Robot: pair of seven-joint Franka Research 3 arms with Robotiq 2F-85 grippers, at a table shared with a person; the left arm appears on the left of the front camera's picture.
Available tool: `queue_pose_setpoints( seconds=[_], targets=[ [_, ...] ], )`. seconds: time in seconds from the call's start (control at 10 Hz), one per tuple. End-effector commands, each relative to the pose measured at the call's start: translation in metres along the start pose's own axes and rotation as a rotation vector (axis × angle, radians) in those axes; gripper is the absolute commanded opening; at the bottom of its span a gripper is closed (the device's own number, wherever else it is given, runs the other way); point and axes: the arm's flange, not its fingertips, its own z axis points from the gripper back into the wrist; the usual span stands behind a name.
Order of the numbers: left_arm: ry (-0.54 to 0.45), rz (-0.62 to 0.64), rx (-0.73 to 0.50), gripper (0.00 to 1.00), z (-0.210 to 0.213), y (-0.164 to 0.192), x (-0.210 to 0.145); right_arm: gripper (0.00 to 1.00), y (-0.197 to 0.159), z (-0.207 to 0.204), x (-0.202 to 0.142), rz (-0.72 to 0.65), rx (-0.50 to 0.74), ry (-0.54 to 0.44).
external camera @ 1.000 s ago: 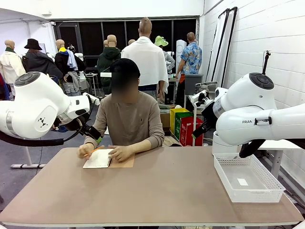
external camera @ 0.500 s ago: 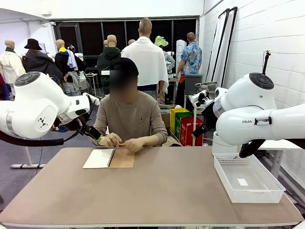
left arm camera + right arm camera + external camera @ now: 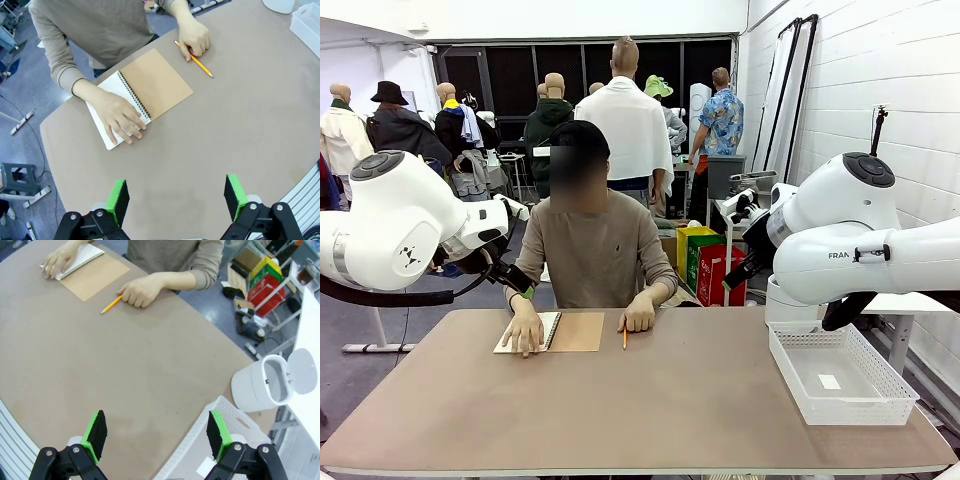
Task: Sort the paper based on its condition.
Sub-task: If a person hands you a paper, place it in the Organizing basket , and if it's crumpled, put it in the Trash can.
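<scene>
Left gripper (image 3: pixel 176 195) and right gripper (image 3: pixel 156 432) are shown spread apart; a notebook (image 3: pixel 157 82) is pressed by a hand (image 3: pixel 117 115).

Pincers: 2, left pincer (image 3: pixel 175 197) and right pincer (image 3: pixel 156 432).
Bench (image 3: pixel 670 410): 1.
Notebook (image 3: pixel 155 82): 1, ahead of left pincer.
Pencil (image 3: pixel 194 59): 1, farther ahead, rightward.
Basket (image 3: pixel 860 405): 1, under right pincer's right finger.
Bin (image 3: pixel 260 385): 1, beyond basket.
Hands: 2, hand on notebook (image 3: pixel 120 116) and hand by pencil (image 3: pixel 194 37).
</scene>
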Motion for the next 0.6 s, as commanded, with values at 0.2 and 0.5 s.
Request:
queue_pose_setpoints(
  seconds=[0.2,0.5],
  targets=[
    [-0.001,0.002,0.000,1.00,0.0002,0.0006,-0.0001,1.00,-0.0002,0.0001,-0.0001,0.000,0.000,0.000],
    [-0.001,0.002,0.000,1.00,0.0002,0.0006,-0.0001,1.00,-0.0002,0.0001,-0.0001,0.000,0.000,0.000]
  ],
)
